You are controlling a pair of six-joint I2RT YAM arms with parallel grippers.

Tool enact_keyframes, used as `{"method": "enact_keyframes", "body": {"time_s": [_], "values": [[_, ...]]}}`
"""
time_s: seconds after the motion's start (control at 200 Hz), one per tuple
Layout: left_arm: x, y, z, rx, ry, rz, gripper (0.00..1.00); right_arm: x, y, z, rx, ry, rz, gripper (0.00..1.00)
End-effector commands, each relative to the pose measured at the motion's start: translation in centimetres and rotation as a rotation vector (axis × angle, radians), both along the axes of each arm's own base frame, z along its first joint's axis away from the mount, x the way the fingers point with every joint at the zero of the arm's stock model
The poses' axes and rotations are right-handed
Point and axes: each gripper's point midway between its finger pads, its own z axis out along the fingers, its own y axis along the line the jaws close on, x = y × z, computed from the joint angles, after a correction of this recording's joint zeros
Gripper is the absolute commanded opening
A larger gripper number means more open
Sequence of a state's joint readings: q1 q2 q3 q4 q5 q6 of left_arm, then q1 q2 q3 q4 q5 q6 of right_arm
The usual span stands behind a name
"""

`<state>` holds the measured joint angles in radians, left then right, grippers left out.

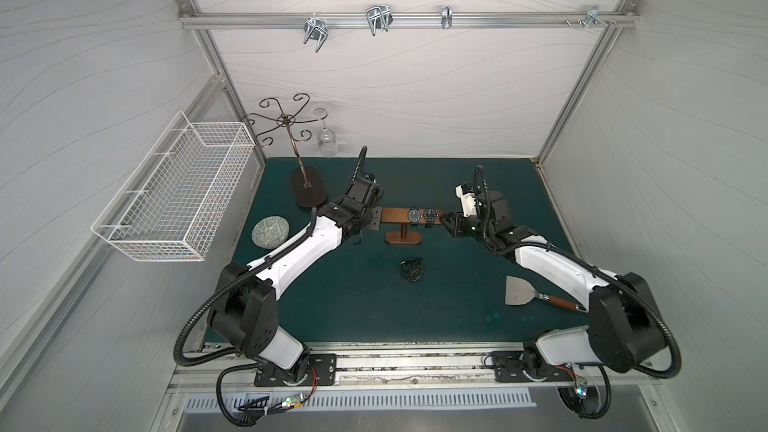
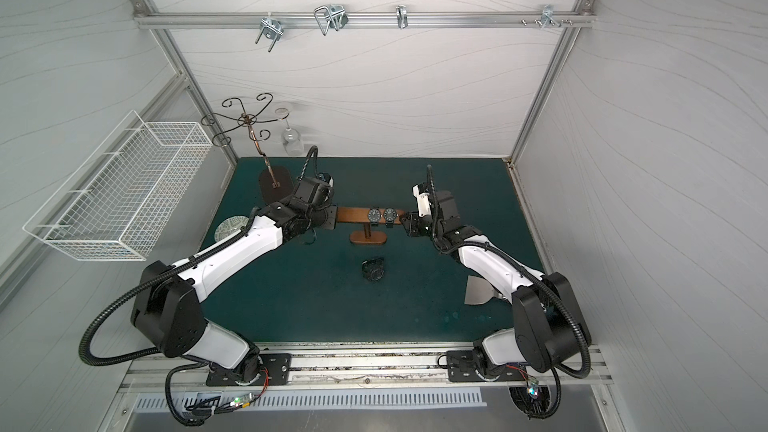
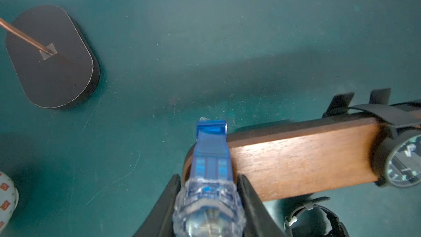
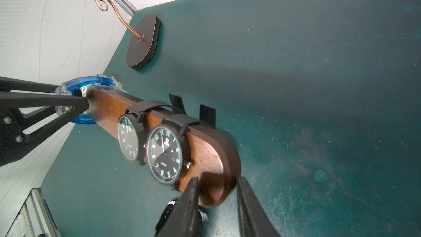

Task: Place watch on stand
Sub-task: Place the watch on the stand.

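We count two black watches on the stand and a third watch mid-table. The left end effector clamps a blue watch, the right end effector the stand.

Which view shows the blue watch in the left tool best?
The right wrist view: the blue watch shows as a near-whole loop at the end of the stand, in the left tool. The left wrist view shows one strap section close up; both top views hide it behind that tool.

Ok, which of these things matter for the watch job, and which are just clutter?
Job: stand, blue watch in left gripper, right gripper holding stand's end, two mounted black watches, loose black watch on mat.
Clutter: tall rack, wine glass, bowl, scraper, wire basket.
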<state>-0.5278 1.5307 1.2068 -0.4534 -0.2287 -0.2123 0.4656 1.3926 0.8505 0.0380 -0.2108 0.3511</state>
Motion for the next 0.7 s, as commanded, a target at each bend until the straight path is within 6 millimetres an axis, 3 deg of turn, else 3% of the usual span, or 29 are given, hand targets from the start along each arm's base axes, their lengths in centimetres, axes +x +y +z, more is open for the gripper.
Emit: {"method": "enact_keyframes", "body": {"time_s": [0.0,0.695], "values": [[1.4,-1.0,2.0,-0.022,-0.062,0.009,0.19,0.0,0.5,0.4,0.008,-0.008,0.017,0.31],[1.5,-3.7,2.0,-0.030,-0.065,-0.033,0.19,0.1,0.6,0.3,0.004,-0.006,0.017,0.31]]}}
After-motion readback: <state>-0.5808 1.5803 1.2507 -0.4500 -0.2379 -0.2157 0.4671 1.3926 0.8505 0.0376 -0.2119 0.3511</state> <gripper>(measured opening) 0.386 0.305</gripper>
